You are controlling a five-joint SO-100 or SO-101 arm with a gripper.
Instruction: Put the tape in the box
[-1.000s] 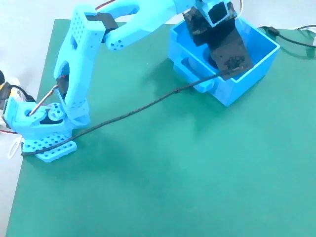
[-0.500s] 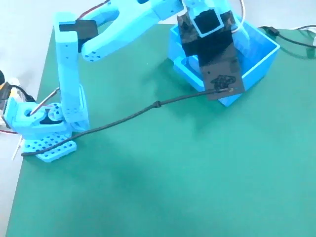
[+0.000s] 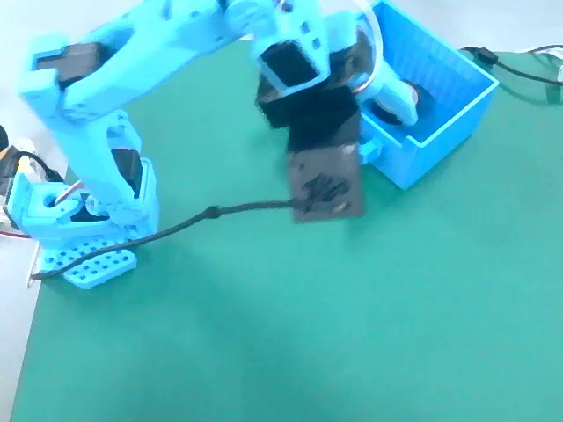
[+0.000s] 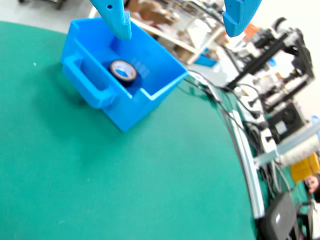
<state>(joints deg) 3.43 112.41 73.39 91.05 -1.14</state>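
Observation:
The blue box (image 3: 437,141) stands at the upper right of the green mat in the fixed view. In the wrist view it (image 4: 125,107) shows its loop handle (image 4: 90,82) towards the camera. The black tape (image 4: 123,71) lies flat on the box floor, its pale core facing up. In the fixed view the tape (image 3: 422,97) is only a dark patch, partly hidden behind a finger. My gripper (image 4: 177,27) is open and empty, and its two blue fingertips (image 4: 120,20) stand wide apart above the box. In the fixed view the gripper (image 3: 393,101) hangs over the box's near end.
The arm's base (image 3: 88,255) sits at the mat's left edge. A black cable (image 3: 176,227) runs across the mat from it to the wrist camera block (image 3: 327,185). Another cable (image 3: 519,66) lies beyond the box. Equipment and wires (image 4: 280,100) crowd the mat's right edge.

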